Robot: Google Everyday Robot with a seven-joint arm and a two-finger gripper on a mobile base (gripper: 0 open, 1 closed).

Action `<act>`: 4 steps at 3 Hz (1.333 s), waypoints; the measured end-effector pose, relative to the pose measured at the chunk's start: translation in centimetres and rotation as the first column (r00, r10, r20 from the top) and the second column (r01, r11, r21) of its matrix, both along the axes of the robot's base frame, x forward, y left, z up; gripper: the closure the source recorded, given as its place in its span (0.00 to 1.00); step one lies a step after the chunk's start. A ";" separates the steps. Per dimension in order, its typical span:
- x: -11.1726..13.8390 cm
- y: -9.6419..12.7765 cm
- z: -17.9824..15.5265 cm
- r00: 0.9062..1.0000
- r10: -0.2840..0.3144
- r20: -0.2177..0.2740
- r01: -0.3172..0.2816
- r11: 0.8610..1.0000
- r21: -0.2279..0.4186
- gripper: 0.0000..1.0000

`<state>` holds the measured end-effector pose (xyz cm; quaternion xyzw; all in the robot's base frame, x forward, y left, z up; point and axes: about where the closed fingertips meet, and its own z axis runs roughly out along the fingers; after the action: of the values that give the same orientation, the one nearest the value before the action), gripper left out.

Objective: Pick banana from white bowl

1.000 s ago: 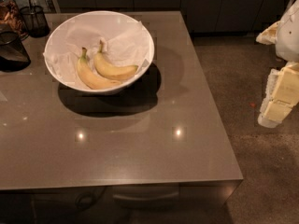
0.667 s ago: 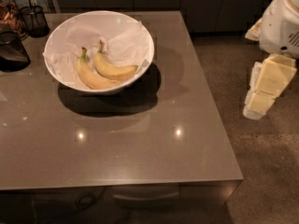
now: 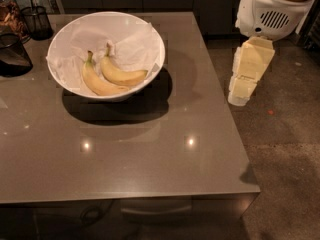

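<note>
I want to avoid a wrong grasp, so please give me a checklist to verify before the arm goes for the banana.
1. The banana lies uncovered in the white bowl: ok.
2. The longer banana beside it is easy to tell apart: ok.
3. The gripper is over the bowl: not ok, it hangs beyond the table edge.
4. The bowl stands fully on the table: ok.
5. The wire-mesh cup is apart from the bowl: ok.

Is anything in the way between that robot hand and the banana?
Nothing visible does. The gripper hangs beside the table, apart from the white bowl; the banana lies uncovered inside, beside a longer banana.
</note>
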<state>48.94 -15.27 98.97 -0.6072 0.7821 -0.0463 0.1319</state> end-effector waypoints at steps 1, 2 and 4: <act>1.2 2.0 0.0 1.000 -0.006 0.000 0.006 0.999 0.039 0.00; 3.4 5.3 -0.4 1.000 -0.007 -0.030 0.008 0.999 0.054 0.00; 5.6 10.9 -1.1 0.995 0.091 -0.044 -0.090 0.995 0.030 0.00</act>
<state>54.58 -4.39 97.86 -0.6411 0.7571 -0.0155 0.1247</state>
